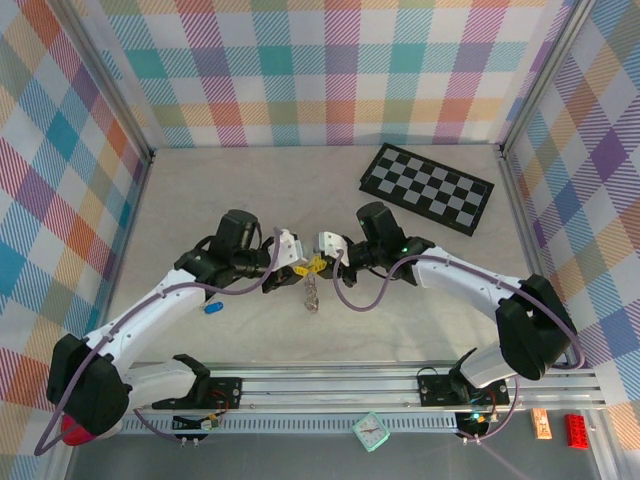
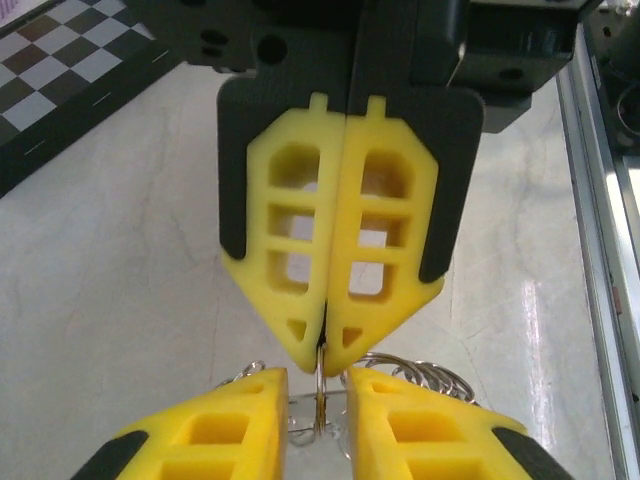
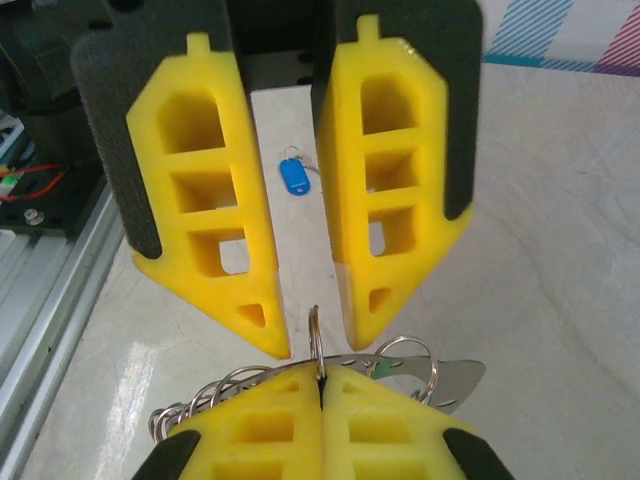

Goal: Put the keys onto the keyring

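Observation:
The keyring [image 1: 312, 295] is a bunch of silvery metal, a curved flat strip [image 3: 450, 375] strung with several small split rings, and it hangs between the two grippers above the table's middle. My right gripper [image 3: 321, 378] is shut on one upright split ring [image 3: 316, 335] of that bunch. Facing it tip to tip, my left gripper [image 2: 317, 385] is open, its yellow fingers [image 3: 215, 250] standing either side of that ring without touching it. One of the keys, with a blue head [image 3: 293, 177], lies on the table [image 1: 211, 307] beside the left arm.
A black-and-white chequered board [image 1: 427, 187] lies at the back right. A metal rail [image 1: 330, 385] runs along the near edge under the arm bases. Plaid walls [image 1: 60, 180] close in the left, back and right sides.

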Robot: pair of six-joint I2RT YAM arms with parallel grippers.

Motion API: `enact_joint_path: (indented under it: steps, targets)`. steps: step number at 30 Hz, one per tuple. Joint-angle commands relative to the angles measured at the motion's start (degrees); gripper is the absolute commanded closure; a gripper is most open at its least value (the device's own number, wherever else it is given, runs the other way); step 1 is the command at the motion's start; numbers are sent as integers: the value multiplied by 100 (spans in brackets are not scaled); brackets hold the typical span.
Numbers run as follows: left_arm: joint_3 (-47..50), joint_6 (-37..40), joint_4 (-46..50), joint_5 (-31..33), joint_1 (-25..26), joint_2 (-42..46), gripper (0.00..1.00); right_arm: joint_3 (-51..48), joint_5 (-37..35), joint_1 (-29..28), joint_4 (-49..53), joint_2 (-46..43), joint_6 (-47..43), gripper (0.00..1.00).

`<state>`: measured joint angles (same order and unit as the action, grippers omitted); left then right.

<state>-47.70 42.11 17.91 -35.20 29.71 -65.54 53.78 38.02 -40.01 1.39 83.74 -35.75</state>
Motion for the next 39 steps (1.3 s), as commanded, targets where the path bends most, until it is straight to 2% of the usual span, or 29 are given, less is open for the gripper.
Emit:
enact_joint_path:
  steps: [1,7,10,33,36,39]
  targets:
    - [493,-449,-959,-292,-131,285,78,-117,391,73,-414,-80,223,100]
    - [1321,-1139,-2426,-244,-198,600,75,-189,504,129,-547,-55,321,100]
    - [1491,-1359,-2831,-240,-238,630,76,-188,588,142,-557,-51,330,100]
    - [1483,-1497,-3109,-547,-257,255,87,-91,952,136,-738,175,576,100]
    - [1461,-1503,-3118,-567,-256,228,90,-71,986,127,-734,193,595,100]
    - [1422,-1509,-3127,-597,-256,219,99,-54,955,125,-679,199,570,100]
